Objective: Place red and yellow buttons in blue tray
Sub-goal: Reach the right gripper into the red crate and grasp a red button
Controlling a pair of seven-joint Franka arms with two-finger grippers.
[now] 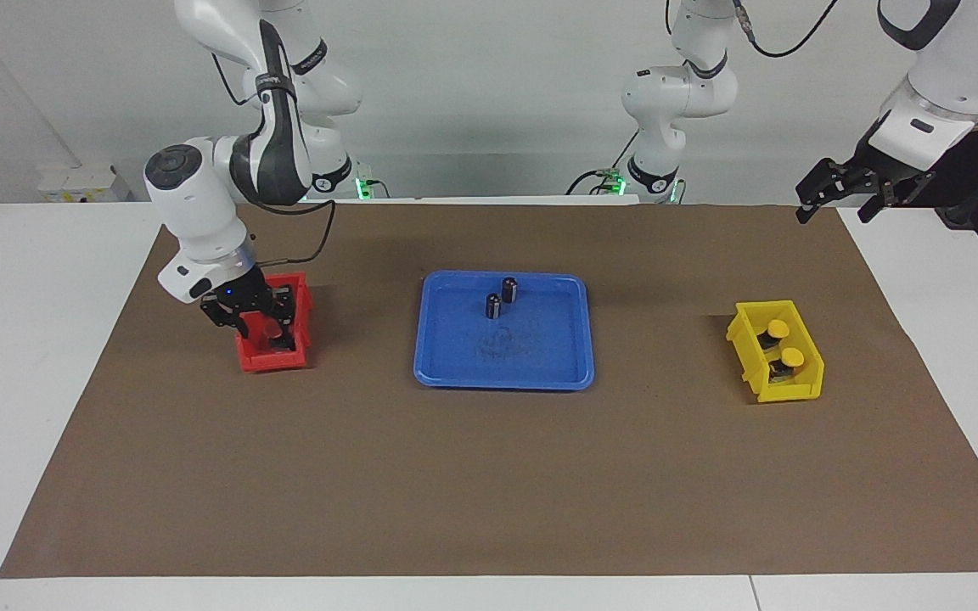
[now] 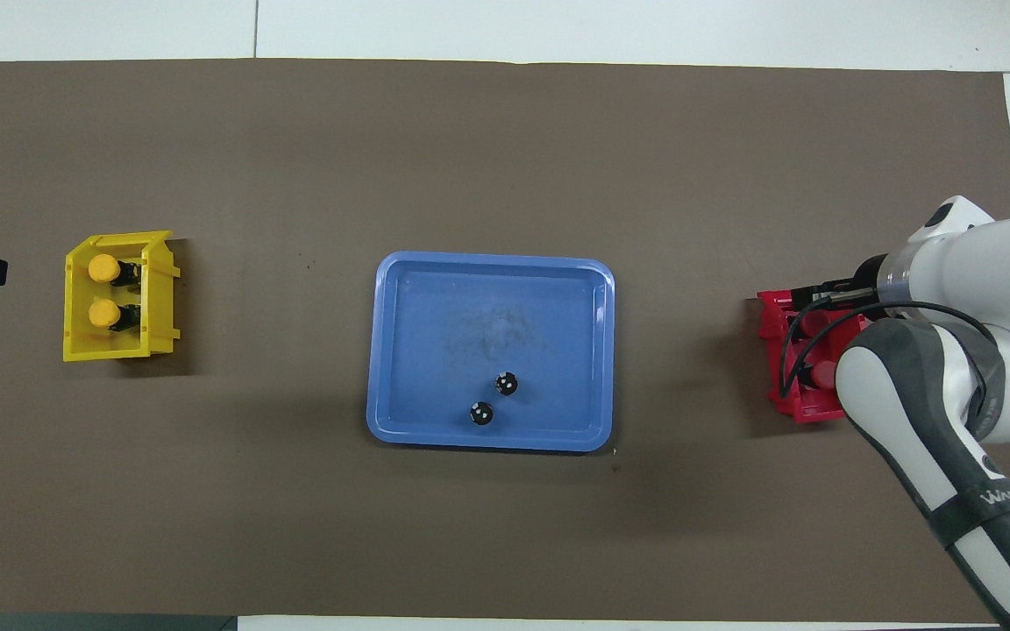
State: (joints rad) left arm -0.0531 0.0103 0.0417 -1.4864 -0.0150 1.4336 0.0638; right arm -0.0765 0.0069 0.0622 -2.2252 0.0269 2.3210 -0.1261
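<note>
At frame centre the blue tray (image 1: 503, 373) held two dark cylinders (image 1: 501, 298); mid-left, the right gripper (image 1: 261, 333) reached spread-fingered into the red bin (image 1: 275, 360); yellow buttons (image 1: 779, 329) sat mid-right; upper right, the left gripper (image 1: 841, 204) waited open.

Two dark cylinders (image 1: 502, 297) crowd the tray's (image 1: 455, 356) robot-side part; the rest lies bare; right arm (image 2: 935, 421) covers red bin (image 1: 275, 361)

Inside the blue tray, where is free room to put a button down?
The flat blue plastic tray is bare over its half farther from the robots. It is crowded only nearer the robots, where two small dark capless cylinders stand close together.
</note>
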